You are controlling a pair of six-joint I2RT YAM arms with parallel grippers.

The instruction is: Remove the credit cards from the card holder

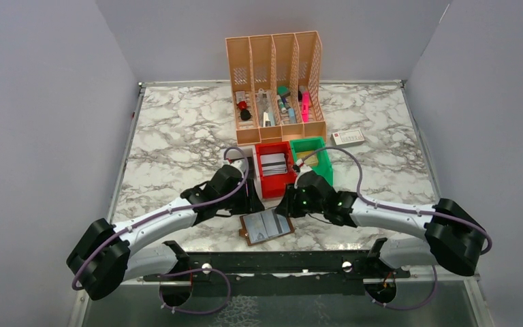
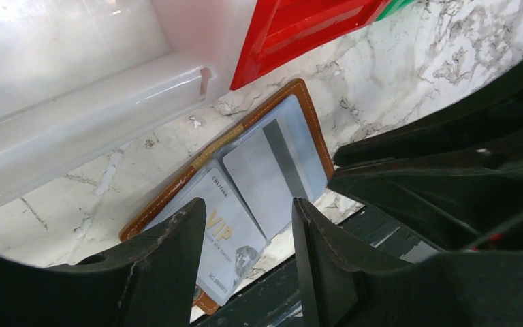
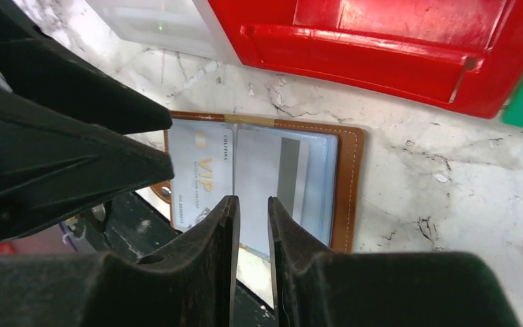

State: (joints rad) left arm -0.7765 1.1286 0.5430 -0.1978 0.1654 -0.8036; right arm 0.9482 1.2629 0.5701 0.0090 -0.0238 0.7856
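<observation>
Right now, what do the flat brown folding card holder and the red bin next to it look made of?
Flat brown folding card holder: probably leather or imitation leather, matte, with pale stitching along its edge; the glossy clear sleeves inside look plastic. Red bin: moulded plastic, judging by its smooth, shiny walls.

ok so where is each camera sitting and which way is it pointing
Top external: above and behind the bases, looking down on the marble table; both arms show, converging on the card holder.
Left wrist: on the left arm, facing down past the left gripper at the open card holder.
Right wrist: on the right arm, facing down past the right gripper at it too.
Shared: both wrist views show the VIP card and red bin.
</observation>
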